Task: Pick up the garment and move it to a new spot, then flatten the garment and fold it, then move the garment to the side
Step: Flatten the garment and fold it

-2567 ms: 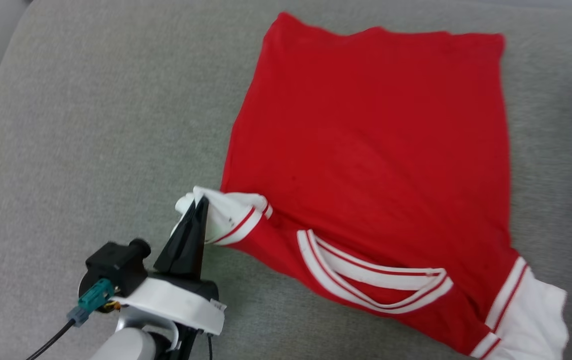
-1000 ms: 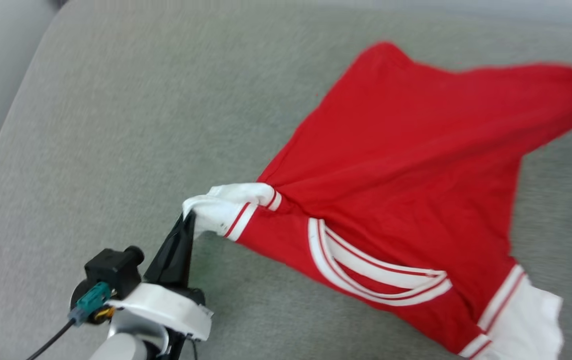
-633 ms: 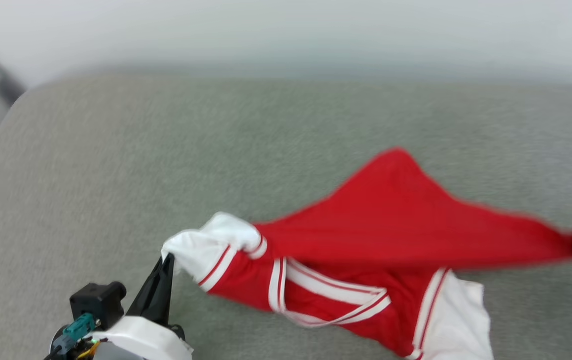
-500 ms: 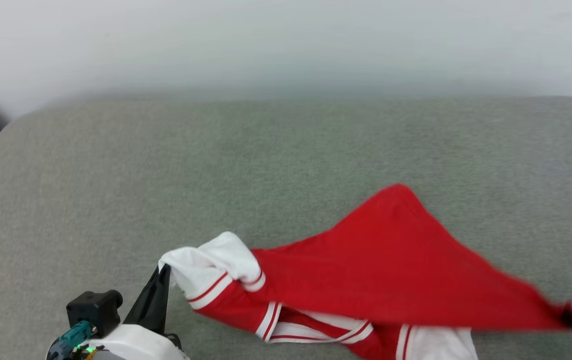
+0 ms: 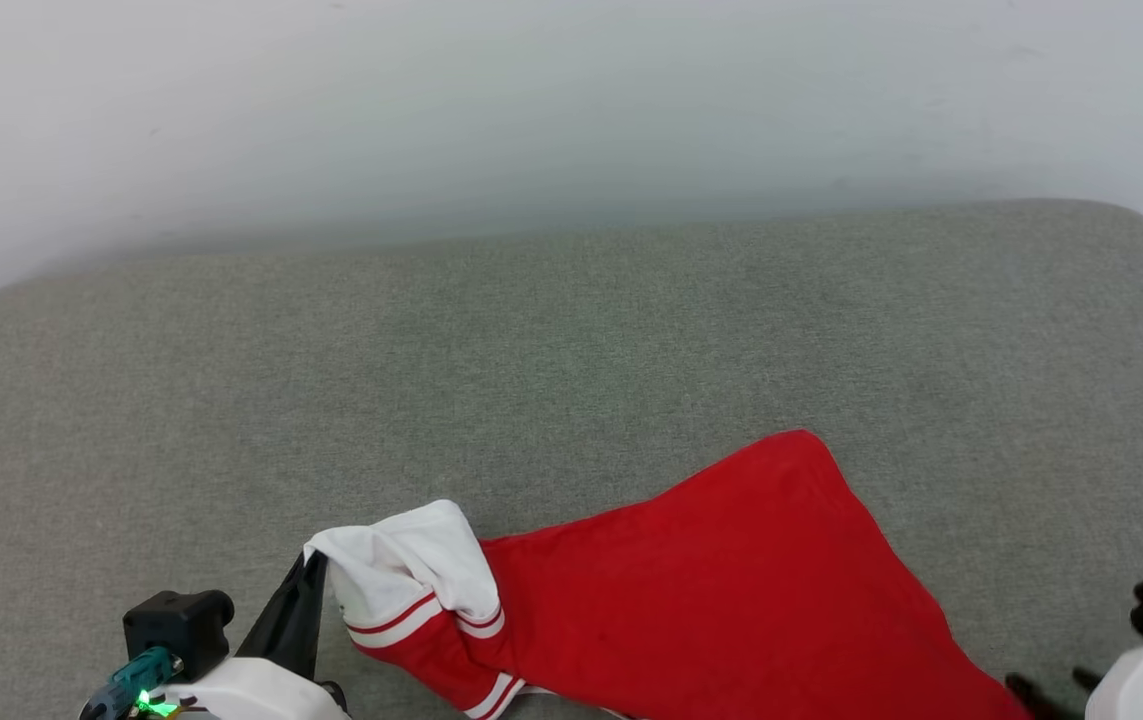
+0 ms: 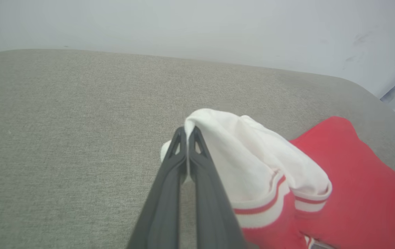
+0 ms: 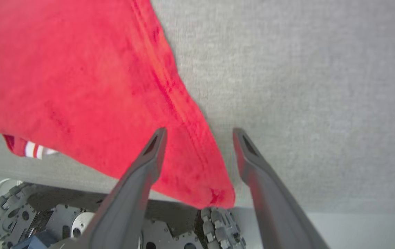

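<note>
Right wrist view: we are holding the right gripper (image 7: 199, 133) with its fingers spread wide, having just let go of the red hem corner (image 7: 218, 197) that we were dragging toward us a second ago. That corner is now lying between the two fingers, at the near edge of the grey cushion (image 7: 304, 86), above our wheeled base (image 7: 45, 221).

On the other side we are still pinching the white sleeve (image 6: 245, 148) with the left gripper (image 6: 187, 133), its fingers pressed together on the cloth's edge and holding it a little off the cushion.

The garment (image 5: 711, 600) is resting along the cushion's near edge. Its lower part is now doubled over toward us, so the striped collar, open to view a moment ago, is lying hidden under red cloth.

Farther off, the cushion is running back to the pale wall (image 5: 531, 100); our head camera has been tilting up, so that shift is not the shirt's.

We are judging the first fold as laid. The folded edge is rising to a point, so it is looking skewed and is probably needing smoothing before the next fold.
</note>
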### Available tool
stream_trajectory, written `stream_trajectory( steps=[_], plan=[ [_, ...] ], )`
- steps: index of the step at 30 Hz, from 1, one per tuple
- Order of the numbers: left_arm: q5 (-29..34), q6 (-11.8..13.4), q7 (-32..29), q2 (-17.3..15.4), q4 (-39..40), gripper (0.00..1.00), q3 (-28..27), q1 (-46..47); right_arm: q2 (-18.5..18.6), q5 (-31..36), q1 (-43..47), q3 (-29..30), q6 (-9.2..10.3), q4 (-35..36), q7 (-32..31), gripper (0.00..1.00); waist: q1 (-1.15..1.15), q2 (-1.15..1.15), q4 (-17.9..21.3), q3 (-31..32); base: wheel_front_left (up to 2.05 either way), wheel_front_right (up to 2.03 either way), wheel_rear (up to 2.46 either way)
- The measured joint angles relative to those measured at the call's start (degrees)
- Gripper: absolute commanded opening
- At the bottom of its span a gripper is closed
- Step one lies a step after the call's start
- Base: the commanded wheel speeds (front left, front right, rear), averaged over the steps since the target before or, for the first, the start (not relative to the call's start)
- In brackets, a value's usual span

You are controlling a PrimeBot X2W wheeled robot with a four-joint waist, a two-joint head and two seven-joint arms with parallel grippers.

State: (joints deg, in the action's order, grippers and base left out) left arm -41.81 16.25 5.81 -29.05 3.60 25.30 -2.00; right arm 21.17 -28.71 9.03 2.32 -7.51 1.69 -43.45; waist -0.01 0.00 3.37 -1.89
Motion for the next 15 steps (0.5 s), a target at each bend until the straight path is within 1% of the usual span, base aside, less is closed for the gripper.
stream_trajectory(
  steps=[4, 8, 12, 15],
  plan=[
    [0.36, -0.09, -0.2, 0.0, 0.13, 0.0, 0.64, 0.49, -0.86, 1.23, -4.1, 0.81, 0.0, -2.22, 6.8, 1.0, 0.0, 0.0, -0.59, -0.33, 0.0, 0.0, 0.0],
    [0.85, -0.02, -0.31, 0.23, 0.69, 0.0, 0.84, 1.47, -1.54, 1.23, -10.38, 0.56, 0.0, -5.37, 10.95, 1.0, 0.01, 0.0, -1.04, -1.58, 0.0, 0.0, 0.0],
    [1.79, -0.31, -0.36, 0.26, 1.48, 0.0, 1.35, 3.94, -1.45, 0.2, -17.72, -2.12, 0.0, -9.04, 11.05, 1.0, 0.02, 0.0, -1.76, -3.91, 0.0, 0.0, 0.0],
    [2.9, -0.85, -0.36, 0.53, 1.79, 0.0, 2.19, 6.12, -1.26, -1.4, -22.99, -3.89, 0.0, -12.44, 7.31, 1.0, 0.02, 0.0, -2.82, -5.89, 0.0, 0.0, 0.0]
  ],
)
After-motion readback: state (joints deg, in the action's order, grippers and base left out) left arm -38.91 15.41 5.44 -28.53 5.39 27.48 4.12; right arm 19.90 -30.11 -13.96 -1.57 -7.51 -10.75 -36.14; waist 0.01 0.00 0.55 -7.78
